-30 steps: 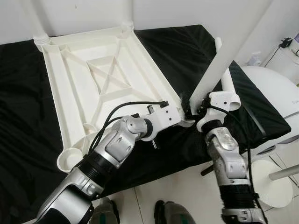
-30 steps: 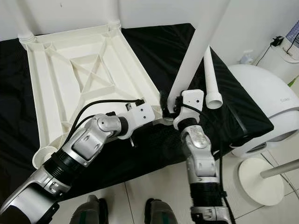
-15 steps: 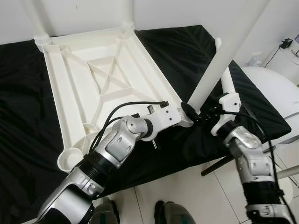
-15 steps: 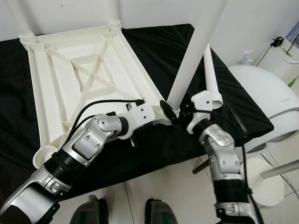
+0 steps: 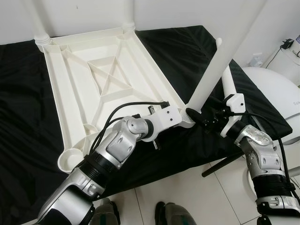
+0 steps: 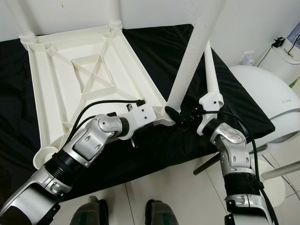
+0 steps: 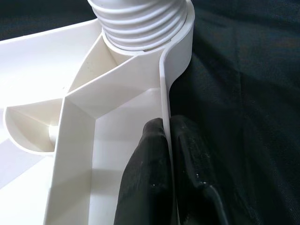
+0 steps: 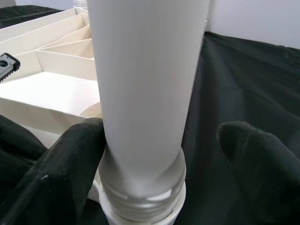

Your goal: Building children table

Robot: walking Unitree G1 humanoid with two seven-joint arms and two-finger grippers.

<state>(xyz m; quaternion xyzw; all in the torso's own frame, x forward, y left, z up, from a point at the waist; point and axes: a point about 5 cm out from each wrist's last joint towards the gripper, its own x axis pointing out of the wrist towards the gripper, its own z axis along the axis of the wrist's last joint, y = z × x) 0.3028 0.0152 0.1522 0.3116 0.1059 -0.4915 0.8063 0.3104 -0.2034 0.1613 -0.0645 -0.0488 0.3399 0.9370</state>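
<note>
White plastic tabletop (image 5: 103,89) lies upside down on a counter (image 5: 18,122) w/ black cloth, ribbed underside up. Two legs stand in the far corner sockets: one (image 5: 35,21) at far left, other (image 5: 127,14) at far right.

Left end effector (image 7: 164,154) clenched on the tabletop's thin side rim near the near-right corner; one finger inside the rim, one outside, rim pinched between. Left arm (image 5: 117,150) reaches in from near left w/ black cable looped over it.

A third leg (image 5: 220,56) stands in the near-right corner socket (image 5: 187,117), leaning toward the robot's right. Threaded collar at its base shows in the left wrist view (image 7: 140,21) and right wrist view (image 8: 143,187); sits in the socket, how far screwed in can't tell.

Right end effector (image 8: 154,140) at the leg base, spread: one finger (image 8: 65,159) touching the leg, other finger (image 8: 258,159) apart from it, so not gripping.

A fourth leg (image 6: 211,79) lies flat on the cloth just right of the standing one, open end toward the robot. White rounded appliance (image 5: 276,93) sits beyond the counter's right edge.
</note>
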